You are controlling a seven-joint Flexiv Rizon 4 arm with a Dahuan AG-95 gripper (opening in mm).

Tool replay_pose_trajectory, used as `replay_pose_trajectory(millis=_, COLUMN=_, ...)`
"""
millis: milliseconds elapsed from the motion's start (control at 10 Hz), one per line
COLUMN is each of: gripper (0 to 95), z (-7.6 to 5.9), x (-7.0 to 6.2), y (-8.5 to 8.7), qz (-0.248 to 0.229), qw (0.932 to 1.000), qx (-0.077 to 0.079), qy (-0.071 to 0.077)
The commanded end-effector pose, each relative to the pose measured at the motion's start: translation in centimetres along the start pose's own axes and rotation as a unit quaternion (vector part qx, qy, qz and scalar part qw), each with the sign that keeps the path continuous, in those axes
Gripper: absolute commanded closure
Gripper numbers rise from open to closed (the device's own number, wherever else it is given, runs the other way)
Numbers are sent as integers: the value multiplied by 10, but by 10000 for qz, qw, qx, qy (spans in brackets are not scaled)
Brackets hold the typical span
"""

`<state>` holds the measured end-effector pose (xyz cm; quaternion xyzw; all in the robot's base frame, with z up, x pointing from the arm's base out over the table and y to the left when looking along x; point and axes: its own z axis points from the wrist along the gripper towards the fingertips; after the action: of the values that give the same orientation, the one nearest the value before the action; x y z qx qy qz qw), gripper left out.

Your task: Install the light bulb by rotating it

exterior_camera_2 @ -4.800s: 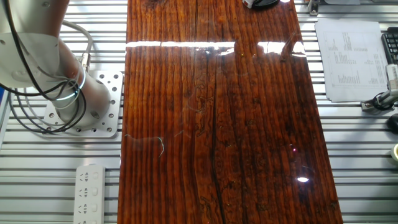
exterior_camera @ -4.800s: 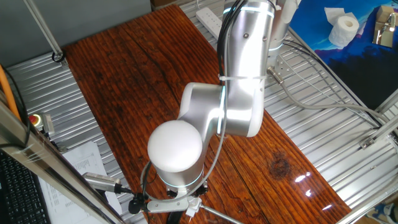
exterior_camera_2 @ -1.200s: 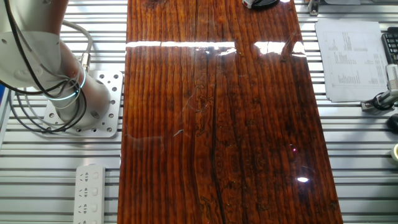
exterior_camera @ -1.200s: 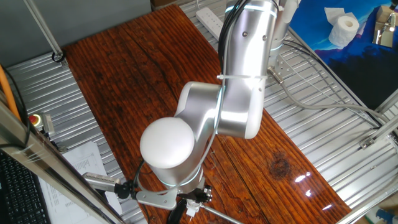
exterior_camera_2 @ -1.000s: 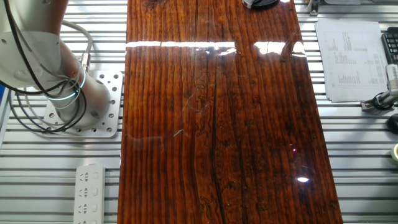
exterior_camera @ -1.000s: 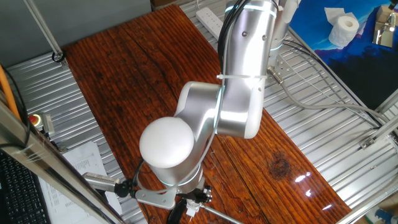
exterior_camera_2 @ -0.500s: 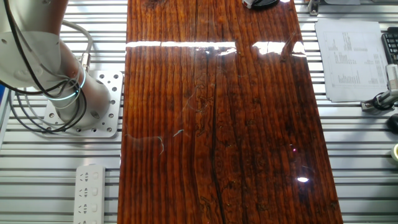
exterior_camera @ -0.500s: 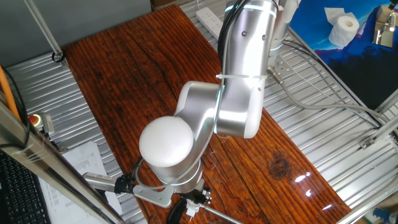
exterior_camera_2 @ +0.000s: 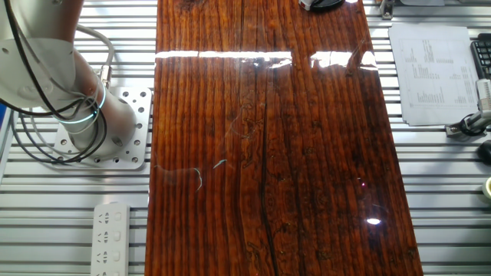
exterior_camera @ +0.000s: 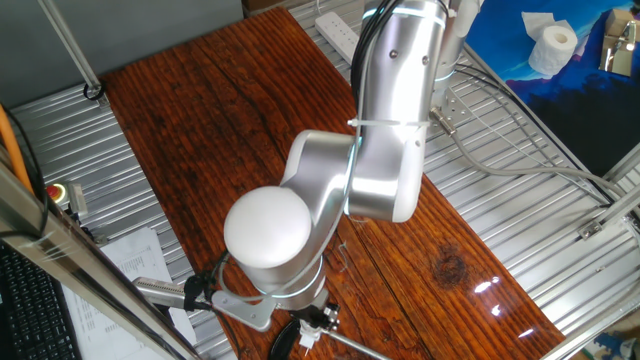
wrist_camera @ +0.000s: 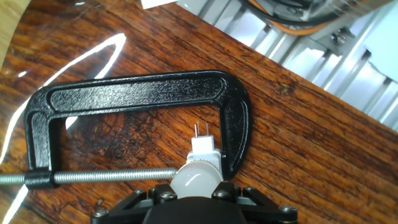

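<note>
**Bulb held over the clamp, socket gripped in the clamp**

While the light bulb (wrist_camera: 196, 173) sat clasped at the gripper (wrist_camera: 194, 198), its frosted dome tucked back between the jaws and the pale socket jutting forward of them, the step in hand looked like turning it in the socket that the clamp held. The jaws were narrow, closed on the dome; their tips were mostly hidden under the black mount at the bottom of the hand view.

The white socket showed in the hand view, at the bulb's end, but how far the task had come could not be judged beyond "bulb gripped, at the socket". To do this step well, the bulb's axis would need to be brought square to the socket mouth before any turn. A light squeeze seemed wise, since the dome is smooth and could slip.

The bulb's long axis ran straight out from the jaws, along the fingers, the socket's pins leading. Around the socket lay a black C-clamp (wrist_camera: 134, 99) flat on the wooden table (wrist_camera: 323, 143), its threaded screw (wrist_camera: 112, 177) passing just beside the dome. Whether the pins touched the clamp's frame could not be told.
</note>
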<state>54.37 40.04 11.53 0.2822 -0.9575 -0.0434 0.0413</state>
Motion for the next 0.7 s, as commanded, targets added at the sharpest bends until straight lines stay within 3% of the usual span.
replay_pose_trajectory(millis=100, gripper=760, z=0, x=3, y=-6, qz=167, qw=9998, qx=-40, qy=-29)
replay_pose_trajectory(millis=300, gripper=760, z=0, x=4, y=-7, qz=435, qw=9987, qx=-246, qy=-126)
replay_pose_trajectory(millis=700, gripper=760, z=0, x=3, y=-7, qz=635, qw=9976, qx=-251, qy=-135)
